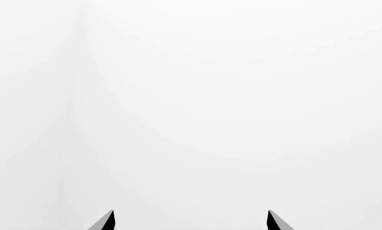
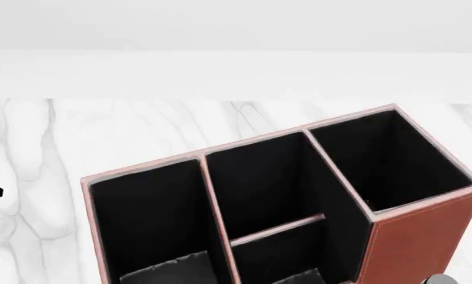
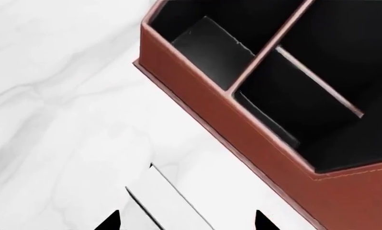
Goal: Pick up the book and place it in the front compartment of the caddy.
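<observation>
Book (image 3: 159,201) prob. the thin white-edged slab at frame bottom, between right gripper (image 3: 185,221) tips, which are spread wide, not pinching it. Left gripper (image 1: 191,221) spread, empty. Caddy (image 2: 413,236) front compartment (image 2: 259,183) holds no book: pick + place both left.

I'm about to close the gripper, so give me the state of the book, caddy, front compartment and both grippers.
Book: outside the caddy, edge-on between the right fingertips, not clamped.
Caddy: upright on the table, open top.
Front compartment: no book in it.
Left gripper: open, holding nothing.
Right gripper: open, straddling the book.
</observation>
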